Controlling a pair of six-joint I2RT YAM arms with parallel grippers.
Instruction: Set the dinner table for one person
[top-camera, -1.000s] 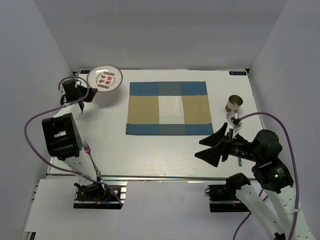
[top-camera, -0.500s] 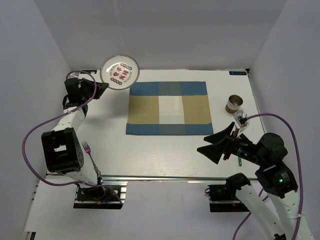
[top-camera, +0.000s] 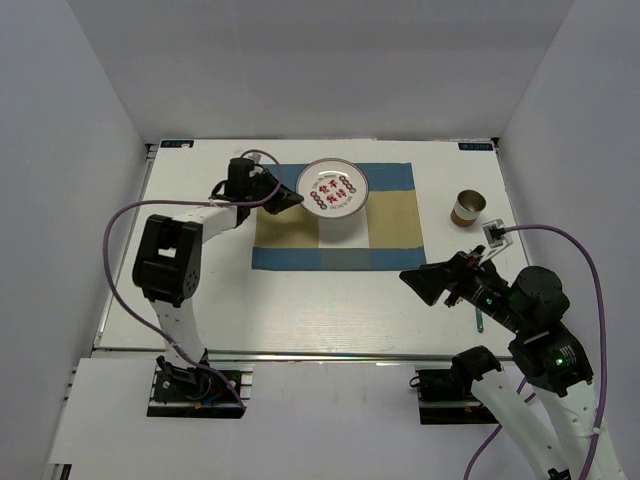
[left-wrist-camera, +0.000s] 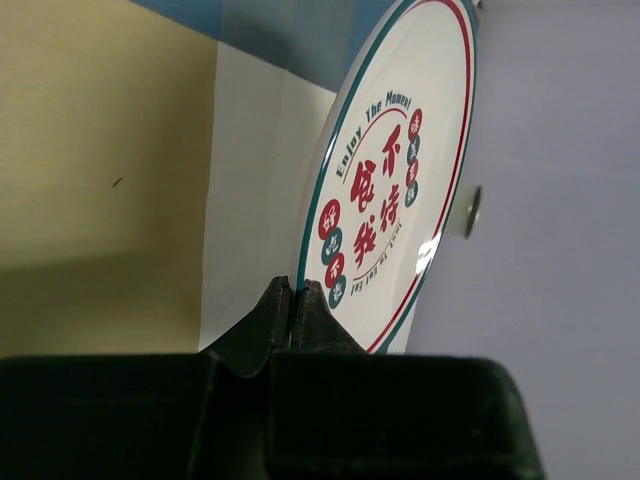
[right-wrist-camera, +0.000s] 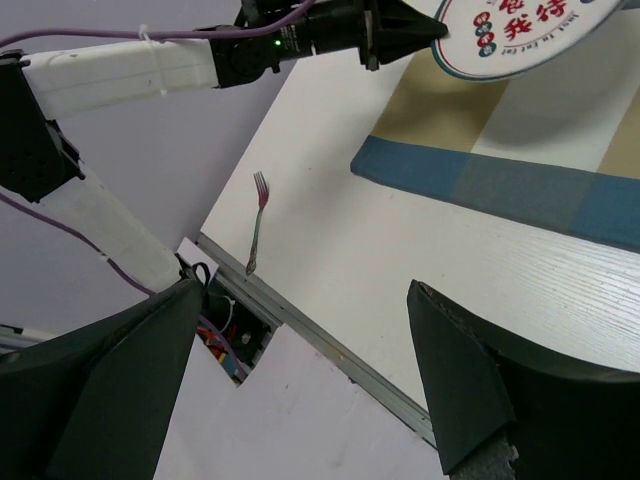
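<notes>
The dinner table (top-camera: 300, 300) is a white top with an aluminium rail (top-camera: 300, 353) along its near edge. My left gripper (top-camera: 296, 198) is shut on the rim of a white plate (top-camera: 333, 188) with red and green characters. It holds the plate tilted above the middle of the blue-and-tan checked placemat (top-camera: 290, 225). In the left wrist view the fingertips (left-wrist-camera: 312, 292) pinch the plate's edge (left-wrist-camera: 385, 190). My right gripper (top-camera: 435, 283) is open and empty over the table's near right. Its wrist view shows the plate (right-wrist-camera: 520, 35) and a fork (right-wrist-camera: 257, 225).
A tan cup (top-camera: 467, 208) stands right of the placemat. A teal utensil handle (top-camera: 480, 320) shows beside the right arm. The fork lies near the front rail on the left, hidden behind the left arm in the top view. White walls enclose the table.
My left arm has swung the plate from the far left corner to above the placemat's middle. My right gripper has moved slightly towards the far side.
</notes>
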